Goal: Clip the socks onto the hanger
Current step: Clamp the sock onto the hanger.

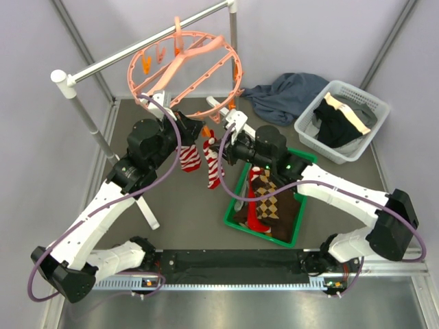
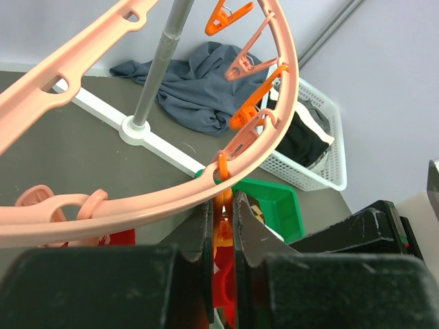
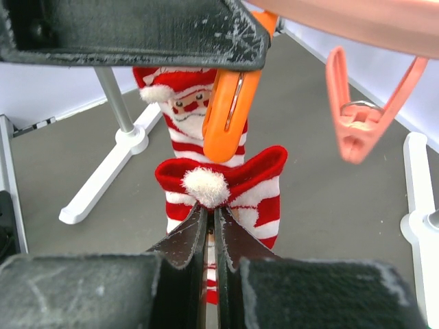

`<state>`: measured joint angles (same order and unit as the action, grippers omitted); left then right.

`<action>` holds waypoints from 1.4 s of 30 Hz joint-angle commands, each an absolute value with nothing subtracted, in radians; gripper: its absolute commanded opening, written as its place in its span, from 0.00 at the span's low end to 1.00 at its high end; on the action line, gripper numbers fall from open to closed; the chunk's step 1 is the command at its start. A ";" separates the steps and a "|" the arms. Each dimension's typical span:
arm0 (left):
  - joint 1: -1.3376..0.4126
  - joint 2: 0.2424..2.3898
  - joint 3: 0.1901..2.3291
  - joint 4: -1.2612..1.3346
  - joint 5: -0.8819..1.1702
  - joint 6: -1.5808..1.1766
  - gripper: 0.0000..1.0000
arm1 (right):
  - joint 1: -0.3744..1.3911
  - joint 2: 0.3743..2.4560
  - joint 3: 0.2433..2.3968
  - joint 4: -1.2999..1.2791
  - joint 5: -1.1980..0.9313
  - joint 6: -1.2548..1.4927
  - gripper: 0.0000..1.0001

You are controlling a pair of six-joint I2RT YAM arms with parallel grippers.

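The salmon-pink hanger (image 1: pixel 135 68) hangs by its hook from the rail, and its ring (image 2: pixel 280 116) carries orange clips. My left gripper (image 1: pixel 202 130) is under the ring's near rim, shut (image 2: pixel 221 203) on an orange clip (image 2: pixel 223 205). My right gripper (image 1: pixel 223 141) is shut (image 3: pixel 210 211) on the cuff of a red-and-white striped sock (image 3: pixel 240 179) with a white pompom, just below that clip (image 3: pixel 228 113). A second striped sock (image 1: pixel 190 157) with a Santa face (image 3: pixel 184 110) hangs behind it. Argyle, red and brown socks (image 1: pixel 269 203) lie in the green bin (image 1: pixel 298 225).
The silver rail (image 1: pixel 137 51) on grey metal posts crosses the back, with a white foot (image 1: pixel 149 212) on the floor. A dark blue-grey cloth (image 1: pixel 288 96) lies at back right beside a white basket (image 1: pixel 310 133) with black and cream garments. A loose pink clip (image 3: pixel 360 116) hangs at right.
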<state>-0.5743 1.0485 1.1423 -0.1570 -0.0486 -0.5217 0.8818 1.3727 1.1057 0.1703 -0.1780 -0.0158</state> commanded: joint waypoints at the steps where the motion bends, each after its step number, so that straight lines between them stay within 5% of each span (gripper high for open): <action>1: -0.578 1.048 1.131 -0.092 0.037 -0.477 0.02 | 0.894 1.384 1.175 0.225 -0.172 -0.014 0.00; 31: -0.577 1.066 1.150 -0.169 0.051 -0.337 0.06 | 0.894 1.390 1.241 0.203 -0.143 -0.006 0.00; 38: -0.577 1.054 1.154 -0.167 0.034 -0.337 0.35 | 0.894 1.400 1.255 0.206 -0.144 -0.008 0.00; 42: -0.577 1.034 1.152 -0.161 0.008 -0.354 0.63 | 0.894 1.410 1.256 0.218 -0.143 -0.008 0.00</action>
